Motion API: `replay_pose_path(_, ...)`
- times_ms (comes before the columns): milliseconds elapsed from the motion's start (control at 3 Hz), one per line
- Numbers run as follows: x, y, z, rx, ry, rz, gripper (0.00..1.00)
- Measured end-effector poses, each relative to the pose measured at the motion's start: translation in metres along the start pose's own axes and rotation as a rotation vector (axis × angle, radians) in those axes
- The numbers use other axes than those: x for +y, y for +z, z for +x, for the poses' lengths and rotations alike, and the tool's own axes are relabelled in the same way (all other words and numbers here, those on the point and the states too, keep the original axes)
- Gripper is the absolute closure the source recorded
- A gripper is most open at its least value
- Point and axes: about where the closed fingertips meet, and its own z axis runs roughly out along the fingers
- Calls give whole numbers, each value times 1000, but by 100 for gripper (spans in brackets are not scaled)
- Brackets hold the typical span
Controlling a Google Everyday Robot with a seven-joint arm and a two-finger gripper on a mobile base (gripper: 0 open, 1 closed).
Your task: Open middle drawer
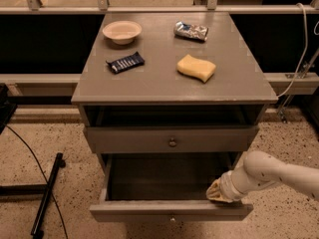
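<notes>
Gaping open: grey flat-fronted middle drawer (149, 211) | gripper (218, 193) at its right front inner corner | grip state indiscernible

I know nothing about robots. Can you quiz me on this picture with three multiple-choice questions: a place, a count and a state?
1. Where is the gripper?
A. by the railing
B. on the floor
C. at the right front corner of the middle drawer

2. How many things lie on the tabletop?
A. two
B. four
C. six

3. The middle drawer is:
A. pulled out
B. shut
C. lying on the floor

Answers:
1 C, the arm ends inside that corner.
2 B, there is a bowl, a dark packet, a silver bag and a yellow sponge.
3 A, its grey interior shows.
</notes>
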Motion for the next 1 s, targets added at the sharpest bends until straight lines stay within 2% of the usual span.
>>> replay_pose_path(333,10,-2,-3,-65,6,30,61)
replay_pose_path(1000,-4,0,-6,-99,11,71,15)
